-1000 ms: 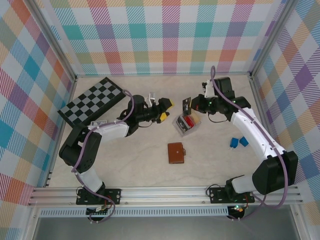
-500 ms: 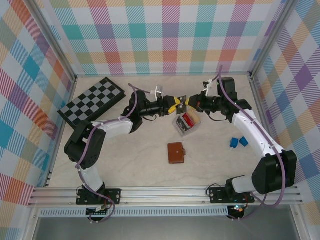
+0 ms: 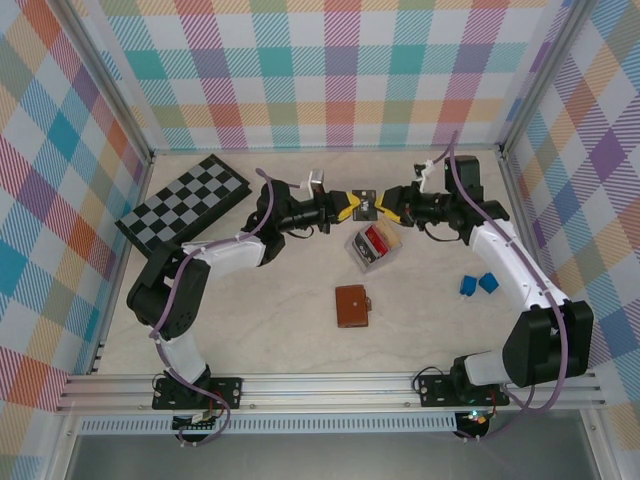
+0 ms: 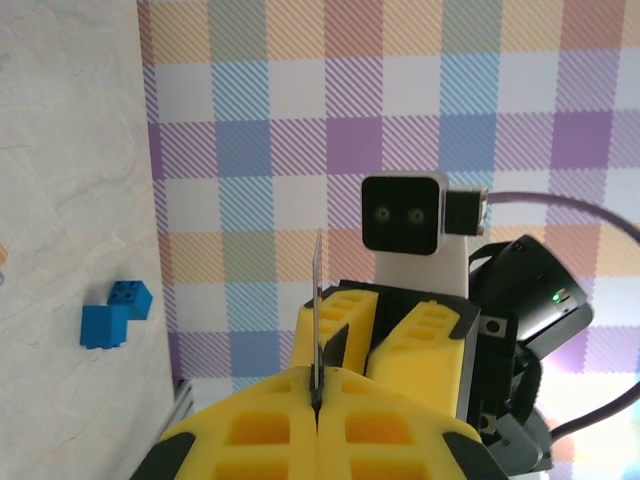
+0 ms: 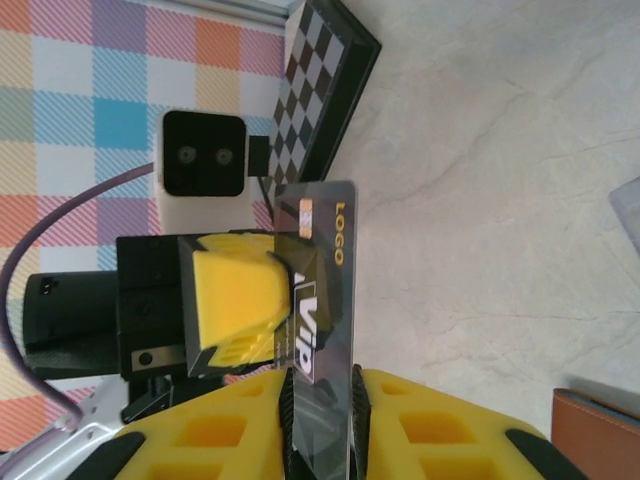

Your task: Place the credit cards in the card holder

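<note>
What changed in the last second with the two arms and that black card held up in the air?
The left gripper swung right to meet the right gripper and shut on the black plastic card that gripper was holding up. The right gripper's jaws have begun to part. The reddish-brown leather wallet, clear plastic tray, checkerboard and blue blocks lie where they were.

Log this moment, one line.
phase: mid-air handover | left gripper: shut on black card | right gripper: around black card, grip unclear | card holder: closed
</note>
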`<state>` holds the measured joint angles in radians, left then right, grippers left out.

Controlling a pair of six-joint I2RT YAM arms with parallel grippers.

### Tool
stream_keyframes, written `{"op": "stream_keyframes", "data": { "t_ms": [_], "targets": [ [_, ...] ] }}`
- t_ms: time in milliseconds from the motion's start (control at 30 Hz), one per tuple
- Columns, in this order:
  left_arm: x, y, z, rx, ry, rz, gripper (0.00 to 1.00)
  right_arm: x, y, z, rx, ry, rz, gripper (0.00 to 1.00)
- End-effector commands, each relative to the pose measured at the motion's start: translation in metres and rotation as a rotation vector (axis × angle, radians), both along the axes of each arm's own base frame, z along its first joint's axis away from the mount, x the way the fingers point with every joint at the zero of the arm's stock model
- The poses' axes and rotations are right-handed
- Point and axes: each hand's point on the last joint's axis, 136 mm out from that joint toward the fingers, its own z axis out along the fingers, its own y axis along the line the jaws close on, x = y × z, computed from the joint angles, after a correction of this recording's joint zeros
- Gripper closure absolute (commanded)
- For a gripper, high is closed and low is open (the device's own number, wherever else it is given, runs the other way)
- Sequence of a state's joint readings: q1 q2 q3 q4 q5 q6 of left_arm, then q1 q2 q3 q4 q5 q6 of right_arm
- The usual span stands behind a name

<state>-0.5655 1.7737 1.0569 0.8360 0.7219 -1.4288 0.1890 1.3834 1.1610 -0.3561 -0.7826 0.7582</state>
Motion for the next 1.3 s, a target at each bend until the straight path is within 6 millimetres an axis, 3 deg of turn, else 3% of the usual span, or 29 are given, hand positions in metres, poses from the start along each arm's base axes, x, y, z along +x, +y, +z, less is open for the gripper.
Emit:
{"op": "stream_keyframes", "data": {
  "t_ms": [0,400,667,800,867,933,967,1067,1133,1267],
  "targets": [
    [-0.001,0.004,0.033,-0.12,-0.003,0.022,1.0,-0.001,0.008,0.012,0.082,-0.003,0.068,0.76],
    [0.0,0.001,0.027,-0.129,0.027,0.002,1.0,0.007,0.015,0.012,0.117,0.027,0.113,0.75],
    [-0.004,-0.002,0.016,-0.07,0.014,-0.021,1.0,0.012,0.016,0.013,0.123,0.028,0.138,0.83],
    [-0.005,-0.002,0.006,-0.025,0.018,-0.023,1.0,0.011,0.014,0.01,0.105,0.021,0.136,0.92],
    [-0.006,-0.001,-0.002,0.015,0.027,-0.012,0.93,0.008,0.009,0.005,0.062,0.011,0.124,0.97],
    [-0.008,0.002,-0.015,0.079,0.043,-0.004,0.75,0.002,0.002,-0.005,-0.01,0.007,0.1,1.0],
    [-0.009,0.005,-0.023,0.126,0.055,0.002,0.71,0.0,-0.003,-0.011,-0.05,0.003,0.084,1.0],
    [-0.019,0.029,-0.064,0.383,0.11,0.07,0.54,-0.018,-0.014,-0.039,-0.164,0.023,0.061,0.99],
    [-0.027,0.058,-0.092,0.587,0.139,0.133,0.48,-0.037,-0.019,-0.067,-0.276,0.051,0.055,0.98],
    [-0.045,0.094,-0.12,0.785,0.16,0.184,0.44,-0.074,-0.015,-0.117,-0.44,0.105,0.084,0.97]
  ]
}}
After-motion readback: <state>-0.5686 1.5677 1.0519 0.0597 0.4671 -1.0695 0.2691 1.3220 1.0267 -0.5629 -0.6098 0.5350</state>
